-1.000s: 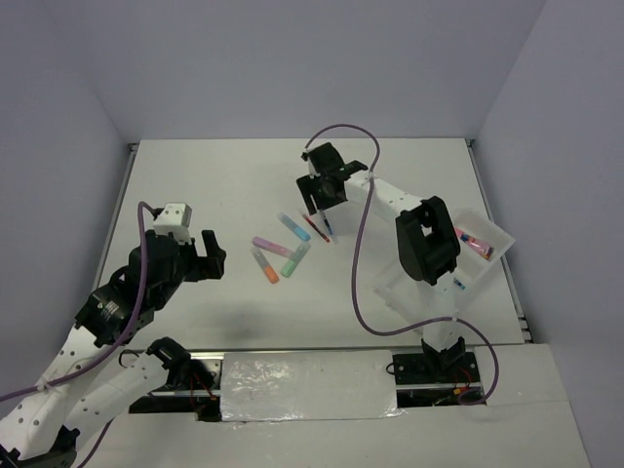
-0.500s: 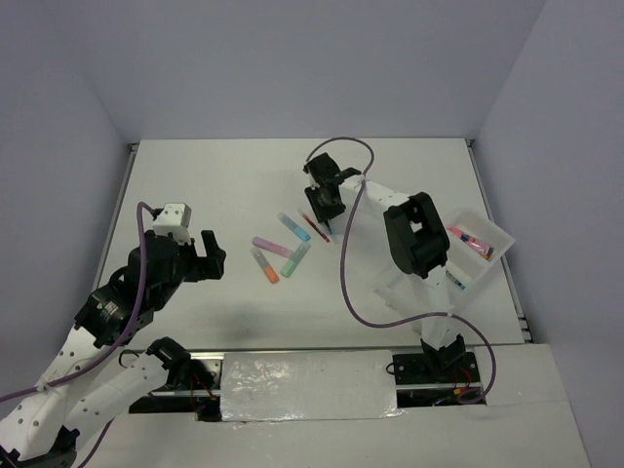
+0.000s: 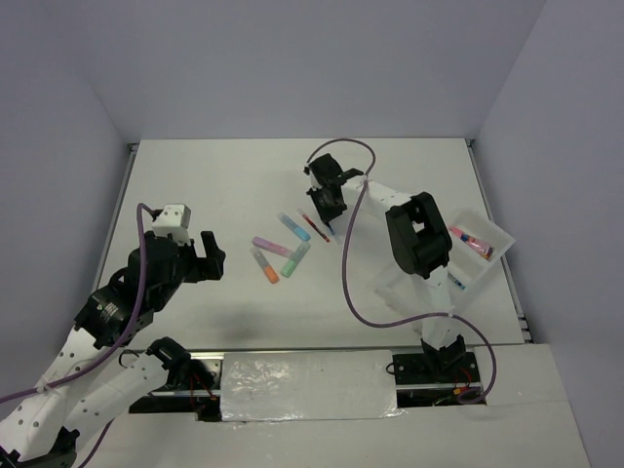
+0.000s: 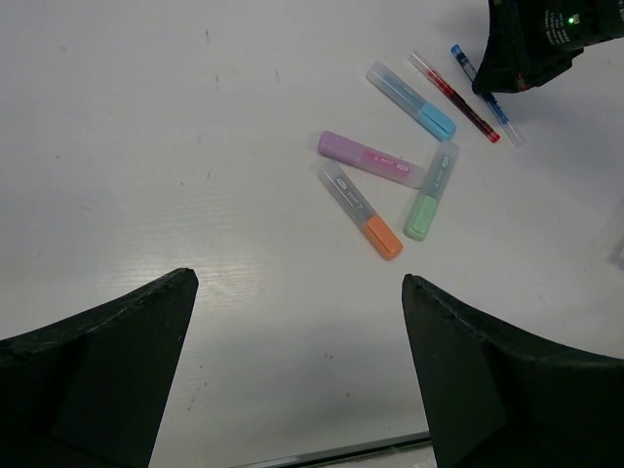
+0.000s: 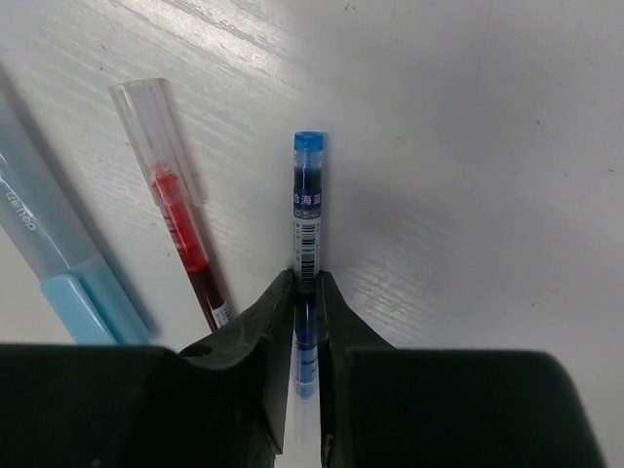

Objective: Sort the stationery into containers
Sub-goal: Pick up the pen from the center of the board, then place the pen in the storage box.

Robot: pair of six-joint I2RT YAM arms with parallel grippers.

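— How far along is the sorting?

— Early, I'd judge. Well left of the tray [image 3: 499,228], the left gripper [image 4: 297,283] hangs wide open and holds nothing. Between it and the tray lie the purple highlighter [image 4: 370,159], orange highlighter [image 4: 361,210], green highlighter [image 4: 432,190], blue highlighter [image 4: 410,100] and red pen [image 5: 180,229], all unsorted. The tray holds a pink-orange tube [image 3: 475,244].

— And the blue pen [image 5: 306,224]?

— It lies on the table left of the tray. The right gripper [image 5: 306,285] is pinched almost closed on its sides. Its long axis runs diagonally, with the blue end pointing away from the tray.
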